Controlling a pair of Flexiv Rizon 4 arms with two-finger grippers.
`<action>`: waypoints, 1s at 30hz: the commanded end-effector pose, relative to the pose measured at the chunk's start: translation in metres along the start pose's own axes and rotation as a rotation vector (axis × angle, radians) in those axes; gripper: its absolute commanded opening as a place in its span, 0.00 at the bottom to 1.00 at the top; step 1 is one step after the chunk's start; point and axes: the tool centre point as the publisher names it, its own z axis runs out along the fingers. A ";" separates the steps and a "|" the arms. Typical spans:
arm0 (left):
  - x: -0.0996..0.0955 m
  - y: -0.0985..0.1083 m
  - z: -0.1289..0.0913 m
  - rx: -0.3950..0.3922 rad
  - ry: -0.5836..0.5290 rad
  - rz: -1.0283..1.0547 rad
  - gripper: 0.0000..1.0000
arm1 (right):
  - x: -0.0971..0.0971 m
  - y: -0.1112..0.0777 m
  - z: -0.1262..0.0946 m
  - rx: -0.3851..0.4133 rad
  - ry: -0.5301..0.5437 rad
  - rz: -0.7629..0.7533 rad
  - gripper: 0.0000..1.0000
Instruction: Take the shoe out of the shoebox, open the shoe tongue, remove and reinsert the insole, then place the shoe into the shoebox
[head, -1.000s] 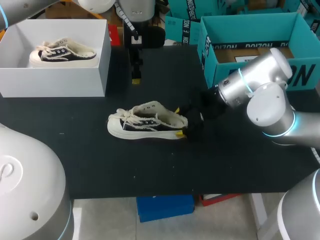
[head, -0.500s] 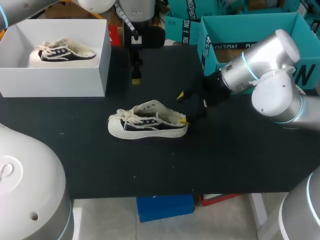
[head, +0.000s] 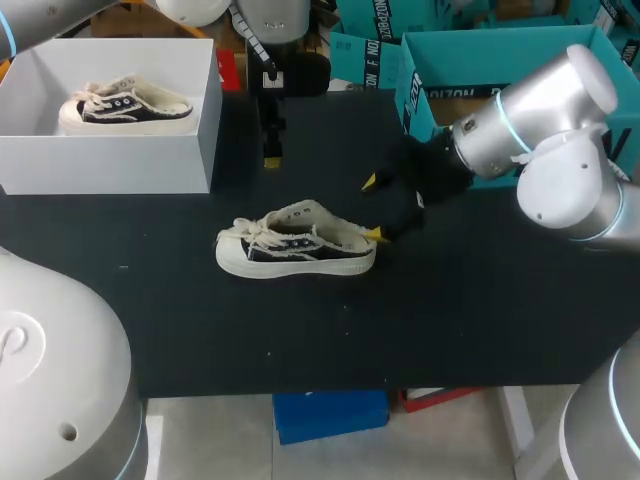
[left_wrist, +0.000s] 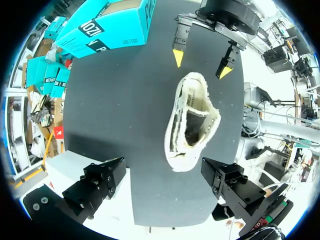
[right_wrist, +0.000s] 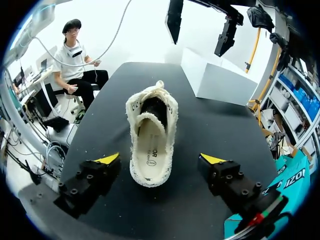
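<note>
place: robot lab | cues: right arm (head: 545, 125), black worktable (head: 300, 330)

head: high, behind, looking down | wrists: near, facing each other | shared: shoe (head: 295, 245)

Shoe (right_wrist: 150, 137) lying on the black counter (right_wrist: 215, 122), heel toward the right gripper (right_wrist: 160, 159).
The gripper's yellow-tipped fingers (right_wrist: 107, 159) are standing wide apart, flanking the heel without touching it (nothing is sitting in their grasp). The pale insole (right_wrist: 150, 147) is showing inside the shoe, a white shoebox (right_wrist: 220, 80) is sitting farther along the counter, and the left gripper (right_wrist: 196, 45) is hanging above the far end.
</note>
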 end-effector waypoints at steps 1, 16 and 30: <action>-0.001 0.000 0.000 -0.001 0.000 0.001 1.00 | 0.000 0.001 0.001 0.002 -0.001 0.001 1.00; -0.001 0.000 0.000 -0.001 0.000 0.001 1.00 | -0.001 -0.032 0.011 -0.260 -0.066 0.097 1.00; -0.001 0.000 0.000 -0.001 0.000 0.001 1.00 | 0.003 -0.036 0.030 -0.349 -0.068 0.048 1.00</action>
